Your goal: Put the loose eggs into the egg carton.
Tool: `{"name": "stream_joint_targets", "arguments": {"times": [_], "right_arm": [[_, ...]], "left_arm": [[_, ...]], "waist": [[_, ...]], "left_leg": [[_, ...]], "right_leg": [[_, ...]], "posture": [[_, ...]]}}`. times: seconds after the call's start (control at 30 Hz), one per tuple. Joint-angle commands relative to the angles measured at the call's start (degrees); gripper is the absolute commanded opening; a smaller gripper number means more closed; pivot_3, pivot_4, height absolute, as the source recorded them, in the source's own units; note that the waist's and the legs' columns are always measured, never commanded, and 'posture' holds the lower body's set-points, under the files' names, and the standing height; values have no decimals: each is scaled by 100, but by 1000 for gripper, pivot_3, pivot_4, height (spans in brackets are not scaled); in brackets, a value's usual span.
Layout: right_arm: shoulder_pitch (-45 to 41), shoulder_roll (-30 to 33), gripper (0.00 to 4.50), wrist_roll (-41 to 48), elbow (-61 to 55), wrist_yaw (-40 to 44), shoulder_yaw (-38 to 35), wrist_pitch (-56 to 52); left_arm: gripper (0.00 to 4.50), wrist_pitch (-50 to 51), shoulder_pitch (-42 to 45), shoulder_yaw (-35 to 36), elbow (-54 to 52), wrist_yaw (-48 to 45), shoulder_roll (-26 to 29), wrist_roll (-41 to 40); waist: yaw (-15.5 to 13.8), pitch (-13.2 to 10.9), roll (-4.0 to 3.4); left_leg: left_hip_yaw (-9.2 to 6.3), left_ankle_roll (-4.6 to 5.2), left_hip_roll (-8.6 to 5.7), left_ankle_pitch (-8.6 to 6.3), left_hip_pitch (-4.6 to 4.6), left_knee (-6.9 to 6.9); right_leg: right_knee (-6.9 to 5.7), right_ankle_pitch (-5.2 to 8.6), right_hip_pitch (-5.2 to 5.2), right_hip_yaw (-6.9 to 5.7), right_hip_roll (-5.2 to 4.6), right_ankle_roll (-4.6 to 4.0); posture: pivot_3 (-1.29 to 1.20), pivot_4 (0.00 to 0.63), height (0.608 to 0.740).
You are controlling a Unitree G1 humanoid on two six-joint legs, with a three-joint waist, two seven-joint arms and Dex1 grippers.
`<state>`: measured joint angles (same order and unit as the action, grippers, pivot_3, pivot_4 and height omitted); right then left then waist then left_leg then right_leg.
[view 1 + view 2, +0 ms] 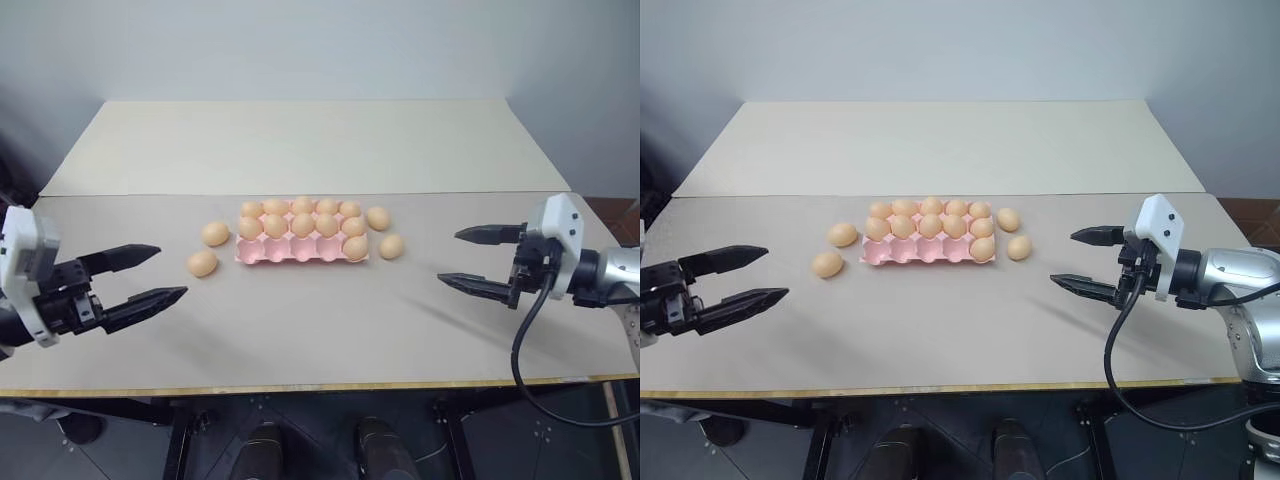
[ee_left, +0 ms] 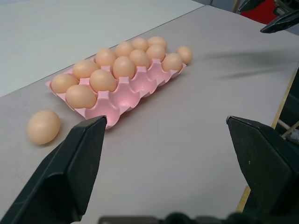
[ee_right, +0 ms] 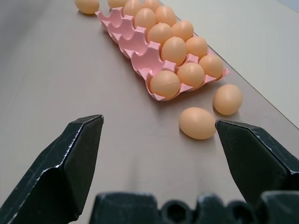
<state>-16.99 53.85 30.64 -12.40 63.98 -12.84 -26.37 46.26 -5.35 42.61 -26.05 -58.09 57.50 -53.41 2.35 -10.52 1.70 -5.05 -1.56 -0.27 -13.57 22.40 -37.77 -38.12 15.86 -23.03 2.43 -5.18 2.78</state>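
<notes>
The pink egg carton (image 1: 290,253) lies mid-table with several eggs in its back and middle rows and one egg (image 1: 355,247) at the right end of its front row. Two loose eggs (image 1: 215,233) (image 1: 202,263) lie left of it, and two more (image 1: 378,218) (image 1: 391,246) lie right of it. My left gripper (image 1: 170,272) hovers open, left of and nearer than the left pair. On the right, my right gripper (image 1: 449,257) is open too, a short way right of the right pair. Neither holds anything.
The carton rests on a grey-brown table top (image 1: 320,340). A lighter beige table (image 1: 300,140) adjoins it behind. The front edge (image 1: 320,388) runs well in front of both grippers. A black cable (image 1: 525,350) hangs from my right wrist.
</notes>
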Motion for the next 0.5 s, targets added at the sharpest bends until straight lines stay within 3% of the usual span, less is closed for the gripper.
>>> {"name": "stream_joint_targets", "arguments": {"times": [0.03,0.13,0.3,0.5], "right_arm": [[14,31,4500,166,-207,-22,-290,47],[52,1,4500,186,-246,-94,-339,26],[158,-48,4500,242,-299,-192,-449,-24],[50,95,4500,155,-176,-238,-389,-8]], "left_arm": [[4467,5,182,51,64,27,90,-141],[4467,232,336,129,133,-17,204,-449],[4467,142,373,121,284,-310,444,-290],[4467,-18,420,-78,151,-277,215,-277]], "waist": [[-1,0,0],[0,0,0],[3,-1,-2],[5,-4,-7]], "left_leg": [[0,0,0,0,0,0],[0,0,0,0,0,0],[0,0,0,0,1,1],[3,0,1,0,-2,1]], "right_leg": [[0,0,0,0,-1,0],[0,0,0,0,0,0],[0,0,-1,0,1,0],[0,-1,0,2,0,-1]], "posture": [[0,150,740],[0,150,740],[0,150,740],[0,150,740]]}}
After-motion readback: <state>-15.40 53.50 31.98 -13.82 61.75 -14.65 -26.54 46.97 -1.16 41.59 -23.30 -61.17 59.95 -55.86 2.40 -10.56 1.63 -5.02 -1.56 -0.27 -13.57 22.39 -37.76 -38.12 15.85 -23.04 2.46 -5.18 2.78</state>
